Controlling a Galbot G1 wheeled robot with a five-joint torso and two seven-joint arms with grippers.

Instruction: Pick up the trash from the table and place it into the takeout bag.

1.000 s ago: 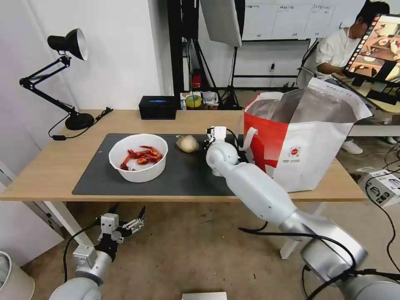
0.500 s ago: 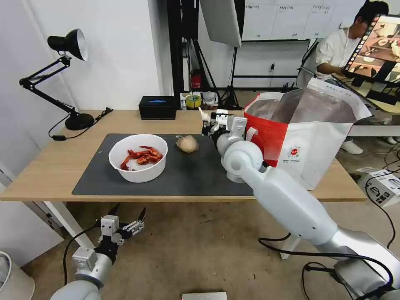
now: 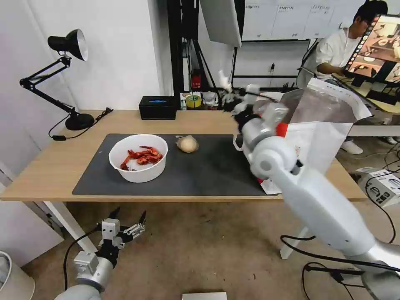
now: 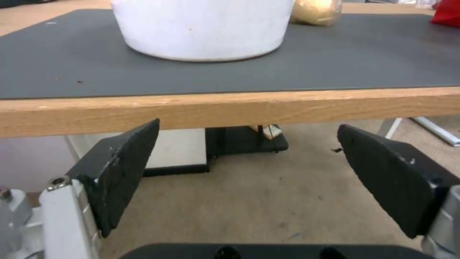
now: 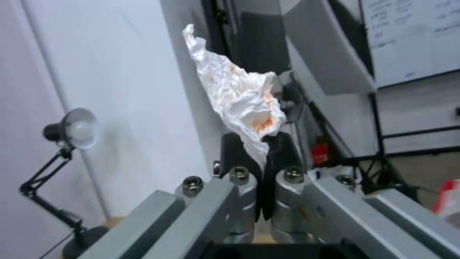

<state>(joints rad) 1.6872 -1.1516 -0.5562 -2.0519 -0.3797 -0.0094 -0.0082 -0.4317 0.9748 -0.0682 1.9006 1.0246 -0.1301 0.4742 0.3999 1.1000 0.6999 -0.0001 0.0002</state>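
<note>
Spanning wood table (image 3: 54, 166), grey mat (image 3: 196, 175)

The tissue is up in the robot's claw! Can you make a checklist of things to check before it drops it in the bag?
1. Grip: the right gripper is shut on the crumpled tissue, which sticks out beyond the fingers. Ok.
2. Height: in the head view the tissue is lifted well above the table. Ok.
3. Bag mouth: the takeout bag stands open, silver lining showing. Ok.
4. Position: whether the tissue is over the opening yet, or just short of its near edge. Cannot tell.
5. Left gripper: open, parked low in front of the table, out of the way. Ok.
6. Trash left: the white bowl and the beige lump sit on the mat. Not ok.
</note>
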